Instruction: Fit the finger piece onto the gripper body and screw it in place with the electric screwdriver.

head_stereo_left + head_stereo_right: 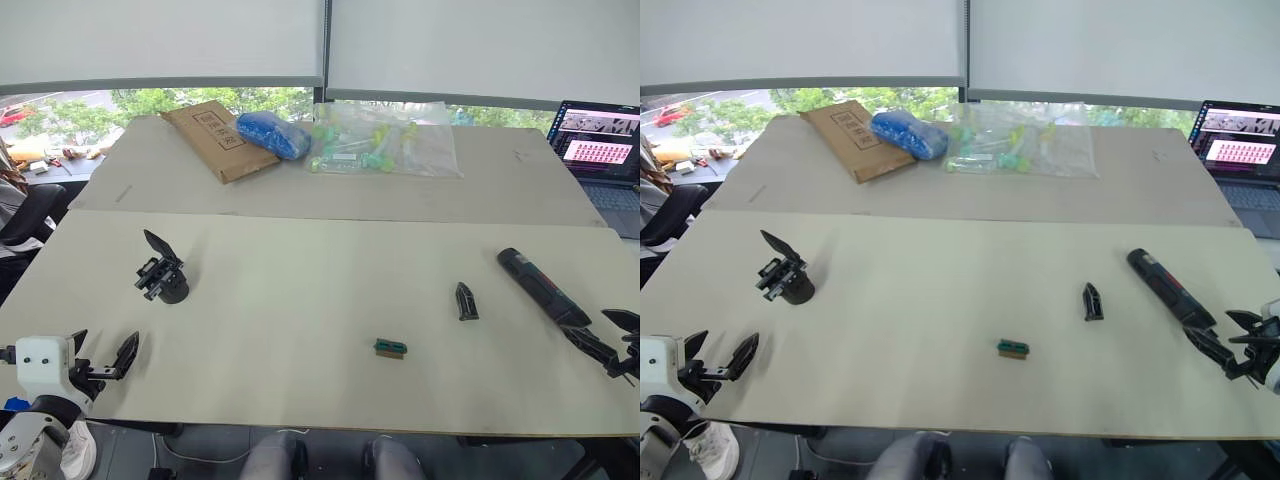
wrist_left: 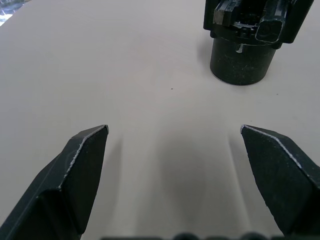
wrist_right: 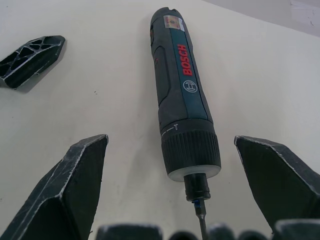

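I take the small green-and-brown block (image 1: 390,348) near the front middle of the table (image 1: 300,300) as my marker. My left gripper (image 1: 103,358) sits far to the block's left at the table's front edge, fingers spread wide and holding nothing, and the gripper body (image 1: 163,275) stands just beyond it, upright on its rounded base with its one fitted finger pointing up and away. My right gripper (image 1: 1230,345) is far to the block's right, also wide open and empty, with the bit end of the electric screwdriver (image 1: 541,285) lying between its fingers; the tool runs away from me toward the back of the table. The finger piece (image 1: 466,301) lies flat, a little right of the block and behind it, well apart from the gripper body. Nothing is joined yet. The risks I see: closing on the thin bit or collar instead of the barrel would let the screwdriver pivot or roll out; the small wedge may skid when pinched; and the gripper body could tip if my left fingers nudge it off centre.
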Controlling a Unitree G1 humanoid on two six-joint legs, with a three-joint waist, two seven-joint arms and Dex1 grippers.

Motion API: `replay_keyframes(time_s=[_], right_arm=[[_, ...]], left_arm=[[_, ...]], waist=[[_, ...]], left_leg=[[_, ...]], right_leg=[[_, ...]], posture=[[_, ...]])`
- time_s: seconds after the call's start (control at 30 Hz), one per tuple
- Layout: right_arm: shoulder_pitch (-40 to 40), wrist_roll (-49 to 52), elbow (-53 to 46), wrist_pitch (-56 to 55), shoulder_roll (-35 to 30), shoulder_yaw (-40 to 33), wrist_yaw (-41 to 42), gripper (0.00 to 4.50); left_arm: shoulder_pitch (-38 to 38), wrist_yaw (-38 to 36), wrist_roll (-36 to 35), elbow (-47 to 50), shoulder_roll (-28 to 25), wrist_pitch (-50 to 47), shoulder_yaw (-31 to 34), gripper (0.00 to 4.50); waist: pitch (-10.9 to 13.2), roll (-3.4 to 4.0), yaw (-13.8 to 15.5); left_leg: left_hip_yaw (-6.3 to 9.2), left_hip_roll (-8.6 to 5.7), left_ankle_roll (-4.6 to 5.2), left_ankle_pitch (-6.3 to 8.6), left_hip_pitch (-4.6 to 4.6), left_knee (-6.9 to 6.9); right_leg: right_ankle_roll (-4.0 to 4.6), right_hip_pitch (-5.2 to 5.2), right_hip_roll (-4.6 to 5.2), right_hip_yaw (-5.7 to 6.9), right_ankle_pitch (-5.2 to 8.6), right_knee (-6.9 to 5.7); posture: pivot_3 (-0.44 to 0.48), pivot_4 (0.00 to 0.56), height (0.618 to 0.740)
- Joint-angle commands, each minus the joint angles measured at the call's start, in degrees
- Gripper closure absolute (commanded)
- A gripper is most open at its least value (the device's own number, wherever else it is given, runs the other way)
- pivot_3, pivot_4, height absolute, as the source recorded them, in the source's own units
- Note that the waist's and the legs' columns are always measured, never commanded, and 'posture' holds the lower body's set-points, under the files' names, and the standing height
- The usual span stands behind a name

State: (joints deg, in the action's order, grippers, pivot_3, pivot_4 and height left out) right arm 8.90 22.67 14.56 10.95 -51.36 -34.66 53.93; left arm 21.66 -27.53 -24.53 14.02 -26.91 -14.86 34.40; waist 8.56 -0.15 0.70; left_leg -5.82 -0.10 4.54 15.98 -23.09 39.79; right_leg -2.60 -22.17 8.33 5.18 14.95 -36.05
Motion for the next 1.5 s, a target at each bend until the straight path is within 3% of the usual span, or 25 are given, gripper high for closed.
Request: replay_keyframes(time_s=[0.03,0.13,0.47,0.8,1.37,1.5], right_arm=[[-1.3,2.37,-8.41,1.14,-0.02,0.34,-0.52,0.02],[-4.28,6.47,-24.79,6.87,0.54,6.7,-0.72,0.02],[-16.16,13.62,-40.74,16.67,0.48,22.27,3.43,0.02],[-20.38,13.6,-41.61,17.18,2.29,27.72,4.14,0.02],[-21.33,11.55,-41.95,15.98,5.17,29.68,2.96,0.02],[-22.14,12.11,-41.84,16.55,5.91,29.71,2.39,0.0]], left_arm=[[-1.12,0.18,1.01,0.39,-0.99,1.45,-0.12,0.0],[-3.81,0.61,1.78,-0.54,-1.25,0.74,-1.93,0.0],[-10.16,-1.68,4.04,-5.88,-3.16,2.35,-5.33,0.0],[-14.52,-3.08,6.38,-9.01,-3.85,4.29,-9.59,0.0],[-25.24,-2.62,9.69,-20.53,-3.49,8.95,-14.02,0.0],[-25.61,-3.22,9.33,-20.69,-3.0,10.16,-14.77,1.24]], waist=[[0.0,0.0,0.0],[-0.05,0.14,-0.62],[-0.02,-0.05,0.46],[-0.02,-0.13,0.09],[-0.03,-0.15,0.06],[-0.03,-0.16,-0.05]], left_leg=[[0.0,0.0,0.0,0.0,0.0,0.0],[-0.01,0.03,-0.08,-0.01,0.04,-0.02],[0.21,-0.06,-0.12,0.06,-0.14,0.09],[0.18,-0.05,-0.12,0.06,-0.11,0.13],[0.13,-0.05,-0.13,0.05,-0.11,0.17],[0.1,-0.05,-0.13,0.04,-0.1,0.17]], right_leg=[[0.0,0.0,0.0,0.0,0.0,0.0],[0.01,-0.06,-0.03,-0.07,-0.01,-0.07],[-0.04,-0.03,-0.08,0.36,-0.08,0.02],[-0.09,-0.02,-0.08,0.35,-0.11,0.0],[-0.11,-0.01,-0.4,0.37,-0.12,-0.03],[-0.11,-0.02,-0.43,0.35,-0.13,-0.03]], posture=[[0.0,0.15,0.74],[0.0,0.15,0.74],[0.0,0.15,0.74],[0.0,0.15,0.74],[0.0,0.15,0.74],[0.0,0.15,0.74]])
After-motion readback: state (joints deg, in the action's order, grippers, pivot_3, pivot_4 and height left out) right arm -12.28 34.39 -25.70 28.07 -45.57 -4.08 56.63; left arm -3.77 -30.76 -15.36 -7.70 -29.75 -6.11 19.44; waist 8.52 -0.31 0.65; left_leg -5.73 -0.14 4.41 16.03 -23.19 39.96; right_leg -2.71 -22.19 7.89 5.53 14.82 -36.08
